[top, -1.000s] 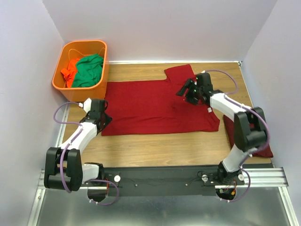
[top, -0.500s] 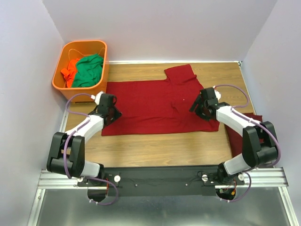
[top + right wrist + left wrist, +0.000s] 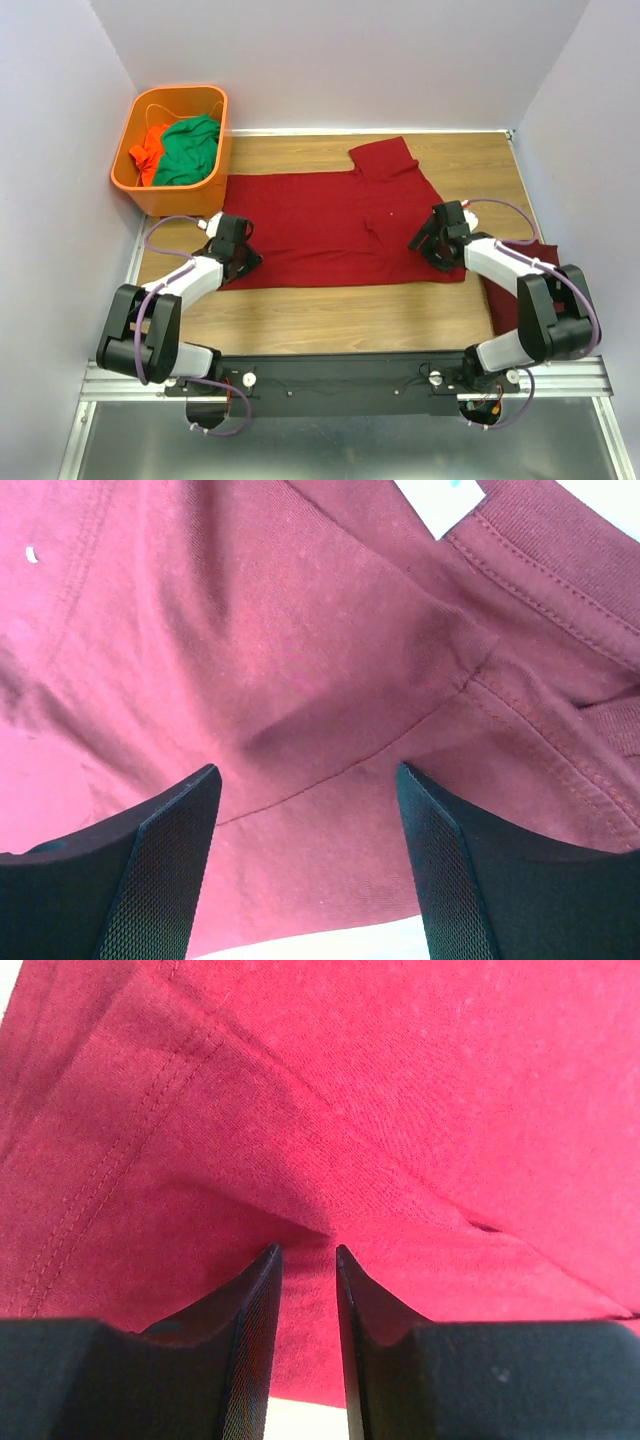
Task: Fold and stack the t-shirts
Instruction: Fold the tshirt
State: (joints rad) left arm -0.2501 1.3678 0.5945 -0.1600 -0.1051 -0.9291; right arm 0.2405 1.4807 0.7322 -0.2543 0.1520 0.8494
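Two wrist views and one overhead — left tool (image 3: 305,1252) narrow, pinching t-shirt (image 3: 420,1090), right tool (image 3: 310,775) wide.

We look down on the whole table (image 3: 330,300) from above and behind the arm bases. Our wrist cameras face past the left gripper (image 3: 307,1255) and right gripper (image 3: 307,770), very close to the spread t-shirt (image 3: 320,225) at its opposite ends, which all three views share.
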